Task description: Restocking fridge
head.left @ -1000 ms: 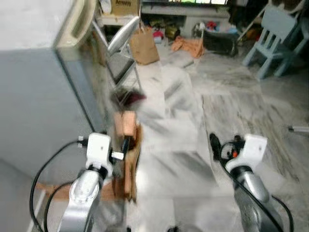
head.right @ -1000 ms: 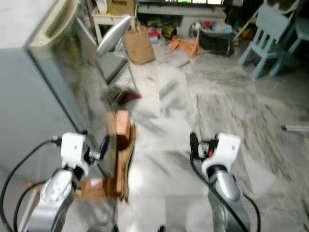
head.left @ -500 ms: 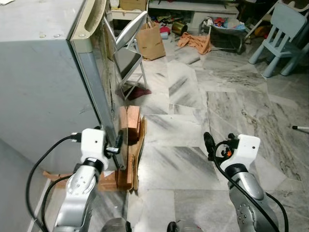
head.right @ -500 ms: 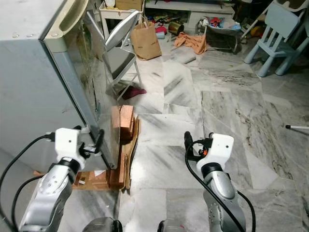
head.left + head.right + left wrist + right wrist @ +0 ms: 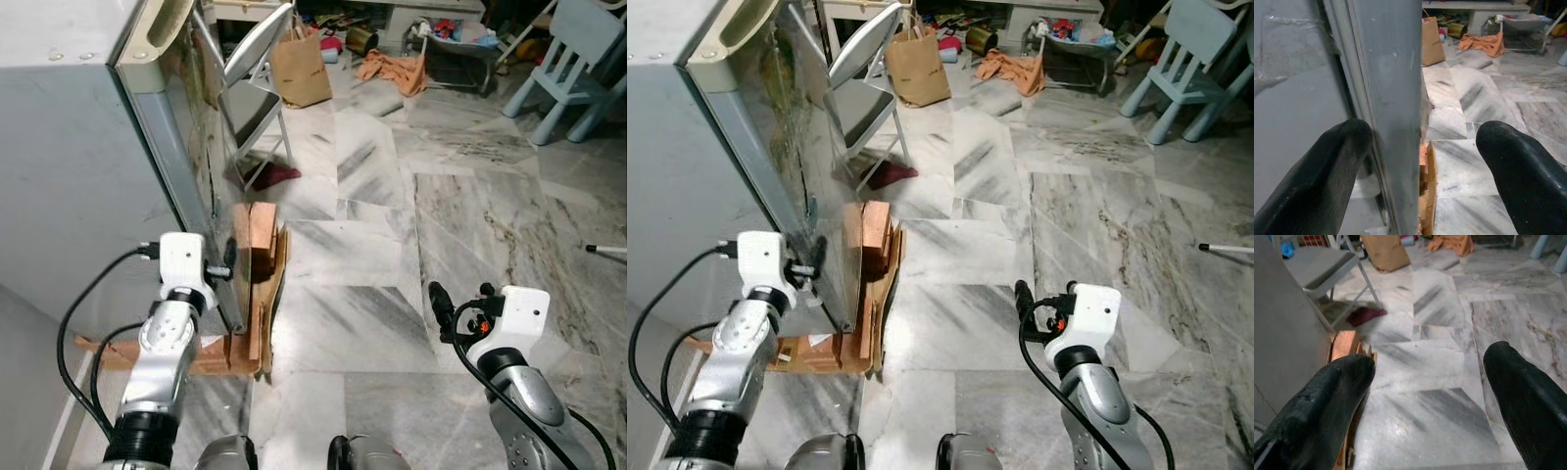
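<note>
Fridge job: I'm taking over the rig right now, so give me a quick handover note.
Left hand: open, fingers either side of the fridge door edge, low down; not clamped.
Right hand: open, holding nothing, over the marble floor.
Fridge: door looks shut or barely ajar; wood blocks and cardboard at its base.
Done: left hand at the door edge.
Left: open the door, fetch items, stock.

The fridge (image 5: 88, 166) runs off the frame's edge; its interior is hidden behind its door edge (image 5: 1396, 112).

Fridge (image 5: 78, 147) left; chair (image 5: 250, 83) behind
</note>
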Tool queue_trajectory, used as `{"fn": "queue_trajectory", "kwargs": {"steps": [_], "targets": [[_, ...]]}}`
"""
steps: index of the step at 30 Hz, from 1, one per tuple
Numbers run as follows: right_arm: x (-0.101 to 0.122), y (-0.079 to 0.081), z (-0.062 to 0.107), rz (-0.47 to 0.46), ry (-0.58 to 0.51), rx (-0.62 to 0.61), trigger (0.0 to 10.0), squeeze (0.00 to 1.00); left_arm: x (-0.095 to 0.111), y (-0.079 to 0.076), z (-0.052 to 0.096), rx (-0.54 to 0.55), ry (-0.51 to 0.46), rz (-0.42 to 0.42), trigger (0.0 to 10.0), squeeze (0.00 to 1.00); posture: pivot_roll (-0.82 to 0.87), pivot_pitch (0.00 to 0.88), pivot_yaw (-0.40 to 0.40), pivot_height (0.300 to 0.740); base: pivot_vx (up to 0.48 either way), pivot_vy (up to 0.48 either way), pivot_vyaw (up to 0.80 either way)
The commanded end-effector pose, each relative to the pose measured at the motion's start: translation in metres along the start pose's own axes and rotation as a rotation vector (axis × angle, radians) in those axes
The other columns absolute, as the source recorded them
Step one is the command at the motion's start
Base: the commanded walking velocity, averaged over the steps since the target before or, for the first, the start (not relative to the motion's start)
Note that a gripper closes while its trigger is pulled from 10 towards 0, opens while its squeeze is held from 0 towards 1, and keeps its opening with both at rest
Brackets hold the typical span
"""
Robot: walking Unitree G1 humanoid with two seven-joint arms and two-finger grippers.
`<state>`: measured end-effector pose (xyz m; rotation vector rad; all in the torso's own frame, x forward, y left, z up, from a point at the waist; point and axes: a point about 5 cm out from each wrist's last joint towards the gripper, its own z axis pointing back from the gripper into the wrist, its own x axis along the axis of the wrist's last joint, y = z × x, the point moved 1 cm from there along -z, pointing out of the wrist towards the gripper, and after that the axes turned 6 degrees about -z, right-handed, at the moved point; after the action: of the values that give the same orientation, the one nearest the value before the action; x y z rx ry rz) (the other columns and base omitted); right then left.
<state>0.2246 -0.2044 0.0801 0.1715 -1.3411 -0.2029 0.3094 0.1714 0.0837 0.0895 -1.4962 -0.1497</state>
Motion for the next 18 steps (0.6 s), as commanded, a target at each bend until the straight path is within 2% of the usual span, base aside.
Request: {"fn": "queue_trajectory", "kwargs": {"steps": [1, 6, 11, 16, 18], "targets": [[0.005, -0.002, 0.004, 0.008, -0.012, -0.001, 10.0, 0.0, 0.0, 0.005, -0.003, 0.018, -0.004, -0.008, 10.0, 0.0, -0.05, 0.141, -0.052, 0.74, 0.0, 0.0, 0.0], [0.005, -0.003, 0.006, 0.01, -0.001, 0.001, 10.0, 0.0, 0.007, 0.011, -0.015, 0.02, -0.029, -0.016, 10.0, 0.0, -0.05, 0.143, -0.052, 0.74, 0.0, 0.0, 0.0], [0.001, -0.004, 0.007, 0.016, 0.016, 0.005, 10.0, 0.0, 0.021, 0.002, -0.028, -0.05, -0.08, -0.033, 10.0, 0.0, -0.05, 0.142, -0.049, 0.74, 0.0, 0.0, 0.0], [-0.002, -0.003, 0.006, 0.017, 0.031, 0.012, 10.0, 0.0, 0.027, 0.0, -0.034, -0.057, -0.092, -0.028, 10.0, 0.0, -0.04, 0.137, -0.047, 0.74, 0.0, 0.0, 0.0], [-0.006, 0.0, 0.005, 0.025, 0.056, 0.026, 10.0, 0.0, 0.034, -0.002, -0.041, -0.062, -0.1, -0.023, 10.0, 0.0, -0.04, 0.128, -0.044, 0.74, 0.0, 0.0, 0.0]]}}
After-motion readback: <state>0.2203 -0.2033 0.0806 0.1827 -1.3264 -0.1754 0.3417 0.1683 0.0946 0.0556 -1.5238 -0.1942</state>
